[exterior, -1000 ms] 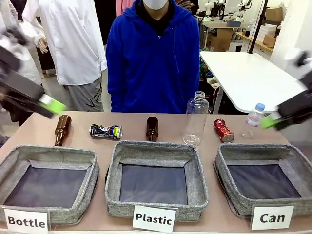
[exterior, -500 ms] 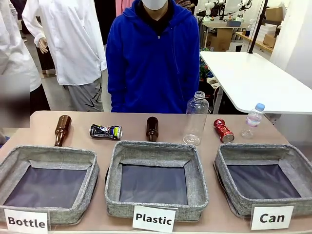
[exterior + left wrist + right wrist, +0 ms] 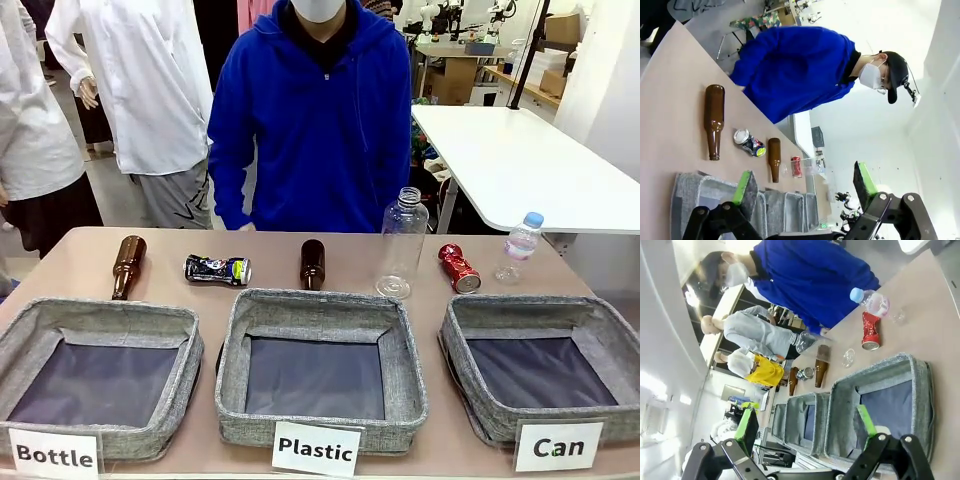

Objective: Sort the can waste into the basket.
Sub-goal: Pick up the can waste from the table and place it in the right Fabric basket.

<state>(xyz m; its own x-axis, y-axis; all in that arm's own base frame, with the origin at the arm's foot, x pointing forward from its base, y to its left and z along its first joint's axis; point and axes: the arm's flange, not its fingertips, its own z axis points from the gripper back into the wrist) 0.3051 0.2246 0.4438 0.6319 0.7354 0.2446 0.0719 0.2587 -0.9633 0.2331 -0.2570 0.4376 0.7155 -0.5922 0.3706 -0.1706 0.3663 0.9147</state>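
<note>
Front view: shiny red crushed can (image 3: 459, 268) near upright clear plastic bottle (image 3: 402, 245), easily toppled; both jaws wide open, empty.

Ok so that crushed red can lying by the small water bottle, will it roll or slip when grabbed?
The red can lies on its side but looks dented, so it probably won't roll far. Small and crushed, it's likely light and may skid on the table. Its shiny skin could slip or buckle further.
</note>
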